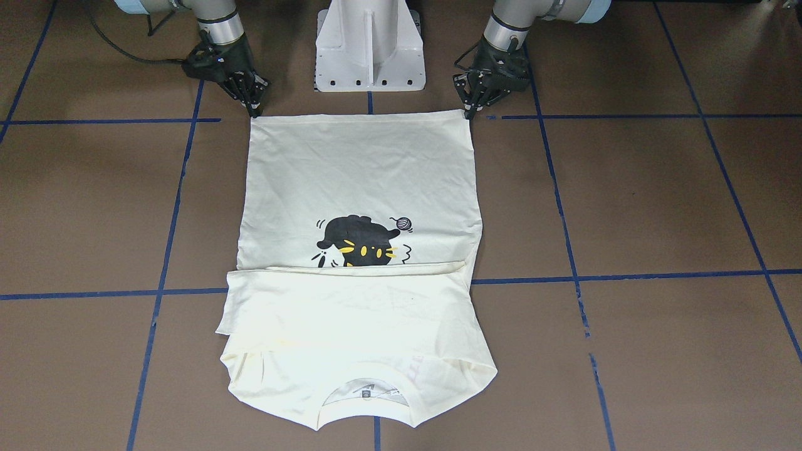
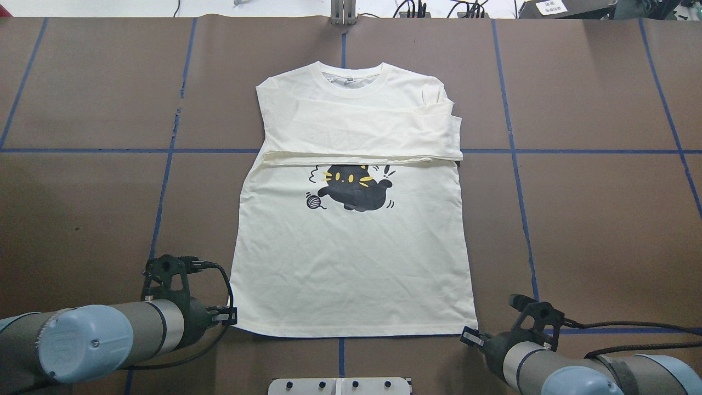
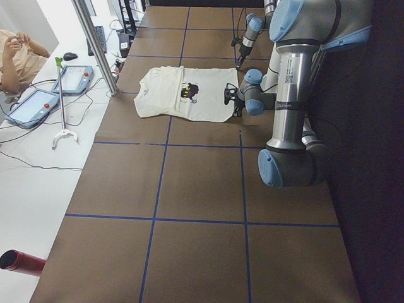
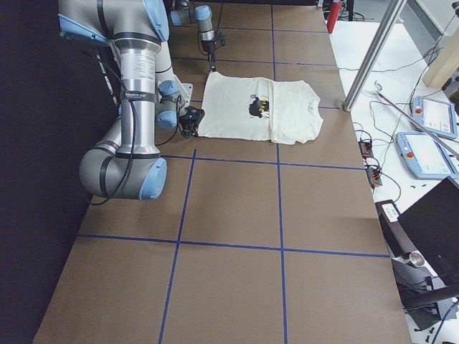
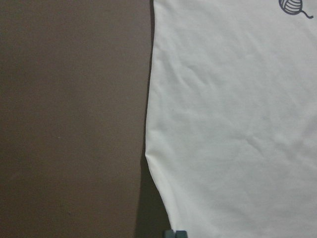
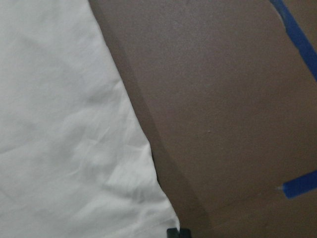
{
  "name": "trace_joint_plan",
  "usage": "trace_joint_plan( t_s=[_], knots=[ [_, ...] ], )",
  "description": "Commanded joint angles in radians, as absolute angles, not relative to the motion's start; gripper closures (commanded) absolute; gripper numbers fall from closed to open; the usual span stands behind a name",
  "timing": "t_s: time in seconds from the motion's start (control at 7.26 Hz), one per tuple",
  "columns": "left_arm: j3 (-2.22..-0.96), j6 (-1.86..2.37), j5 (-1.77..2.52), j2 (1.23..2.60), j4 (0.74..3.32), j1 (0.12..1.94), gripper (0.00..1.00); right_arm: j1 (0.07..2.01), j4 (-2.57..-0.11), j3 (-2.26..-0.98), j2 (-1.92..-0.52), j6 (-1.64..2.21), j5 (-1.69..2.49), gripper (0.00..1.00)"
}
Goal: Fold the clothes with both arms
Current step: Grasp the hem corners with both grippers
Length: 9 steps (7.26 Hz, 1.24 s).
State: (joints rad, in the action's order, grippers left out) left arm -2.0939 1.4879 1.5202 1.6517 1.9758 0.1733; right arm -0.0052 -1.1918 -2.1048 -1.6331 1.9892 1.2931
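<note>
The cream-white shirt (image 2: 351,263) lies flat and print-up on the brown table. Its sleeves are folded across the chest and cover the top of the black cat (image 2: 356,189); the collar points away from me. My left gripper (image 2: 231,317) sits at the hem's left corner with its fingers pinched together on the cloth. My right gripper (image 2: 469,336) is pinched on the hem's right corner in the same way. In the front-facing view the left gripper (image 1: 468,113) and the right gripper (image 1: 254,110) taper to points at the two corners of the shirt (image 1: 357,169). Each wrist view shows a hem corner running into a fingertip (image 5: 174,233) (image 6: 177,232).
My white pedestal base (image 1: 369,50) stands between the arms, just behind the hem. Blue tape lines (image 2: 164,181) grid the brown table. Past the collar end are a metal post (image 3: 95,44), two teach pendants (image 3: 76,79) and a seated person (image 3: 16,60).
</note>
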Motion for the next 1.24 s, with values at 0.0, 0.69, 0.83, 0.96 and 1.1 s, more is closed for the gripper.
trace_joint_plan(
  t_s=[0.0,0.69,0.83,0.96,1.1],
  knots=[
    [-2.095,1.486,1.522,1.654,1.976,0.176,1.0,0.027,-1.196,-2.117,-1.634,1.983,1.29,1.0],
    [-2.532,1.408,1.725,1.866,1.28,0.319,1.0,0.138,-1.678,-2.594,-1.579,1.928,1.469,1.0],
    [-2.536,1.373,1.745,1.906,1.232,0.356,1.0,0.194,-1.841,-2.626,-1.468,1.927,1.53,1.0],
    [-2.517,1.311,1.744,1.911,1.23,0.373,1.0,0.239,-1.968,-2.606,-1.327,1.869,1.578,1.0],
    [-2.484,1.217,1.744,1.931,1.23,0.446,1.0,0.299,-2.029,-2.556,-1.215,1.786,1.578,1.0]
  ],
)
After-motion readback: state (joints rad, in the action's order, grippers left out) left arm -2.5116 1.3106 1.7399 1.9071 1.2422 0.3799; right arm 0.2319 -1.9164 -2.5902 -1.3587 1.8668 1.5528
